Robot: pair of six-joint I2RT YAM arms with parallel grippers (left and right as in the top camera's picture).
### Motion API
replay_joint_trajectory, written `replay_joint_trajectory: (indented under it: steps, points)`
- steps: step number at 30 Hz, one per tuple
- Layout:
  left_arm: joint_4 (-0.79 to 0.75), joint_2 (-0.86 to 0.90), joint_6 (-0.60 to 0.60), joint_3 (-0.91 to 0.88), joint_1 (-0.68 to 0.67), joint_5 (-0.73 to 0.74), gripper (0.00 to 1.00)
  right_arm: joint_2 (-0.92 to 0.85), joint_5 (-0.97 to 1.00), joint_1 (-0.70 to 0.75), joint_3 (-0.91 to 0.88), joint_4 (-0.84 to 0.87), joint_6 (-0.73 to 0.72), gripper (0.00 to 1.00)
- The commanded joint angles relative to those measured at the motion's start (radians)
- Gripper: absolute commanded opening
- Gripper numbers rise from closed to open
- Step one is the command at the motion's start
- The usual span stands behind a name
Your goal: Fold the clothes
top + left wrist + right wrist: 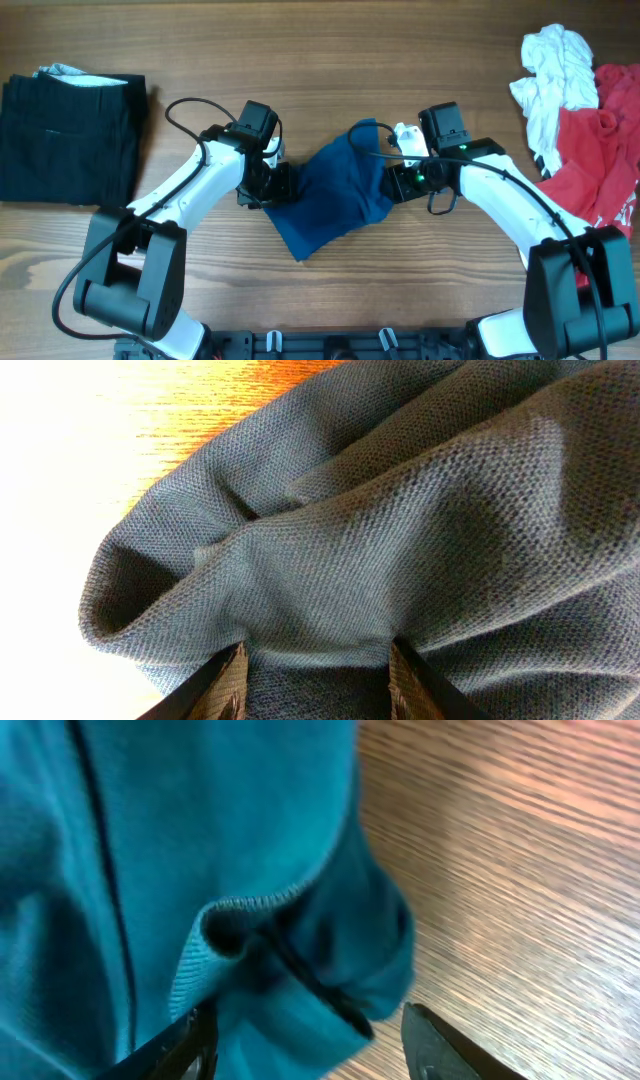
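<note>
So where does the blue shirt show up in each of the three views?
Overhead: the blue shirt lies bunched at the centre of the frame.
Left wrist: it fills most of the frame, looking grey-blue.
Right wrist: it fills the left half.
Shared landmark: the wooden table, top left in the left wrist view, right side in the right wrist view.

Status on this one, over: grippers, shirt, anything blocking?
Left gripper part open on bunched blue shirt. Right gripper open at its hem. Shirt crumpled at centre, not yet folded. Nothing blocking; black garment folded far left, white garment and red garment heaped far right.
</note>
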State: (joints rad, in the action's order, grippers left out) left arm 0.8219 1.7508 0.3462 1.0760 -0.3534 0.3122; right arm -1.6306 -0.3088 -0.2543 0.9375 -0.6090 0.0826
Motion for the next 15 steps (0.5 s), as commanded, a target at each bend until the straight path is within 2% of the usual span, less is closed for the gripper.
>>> replay_joint_trajectory:
  steps: [1, 3, 9, 11, 13, 15]
  points:
    - [0.003, 0.006, 0.006, -0.012, -0.005, -0.006, 0.45, -0.011, -0.045, -0.023, -0.004, 0.014, -0.004, 0.59]
    - [0.004, 0.006, 0.006, -0.012, -0.005, -0.006, 0.46, -0.011, -0.045, -0.023, -0.004, 0.014, -0.006, 0.57]
    - [0.004, 0.006, 0.006, -0.012, -0.005, -0.006, 0.46, -0.011, -0.044, -0.023, -0.004, 0.013, -0.006, 0.04]
    - [0.004, 0.006, 0.006, -0.012, -0.005, -0.006, 0.46, -0.009, 0.011, -0.021, -0.003, 0.002, -0.037, 0.04]
    - [0.004, 0.006, 0.006, -0.012, -0.005, -0.007, 0.46, 0.004, 0.129, -0.001, 0.001, -0.003, -0.161, 0.04]
    - [0.004, 0.006, 0.006, -0.012, -0.005, -0.006, 0.46, 0.039, 0.156, 0.048, 0.011, 0.014, -0.209, 0.04]
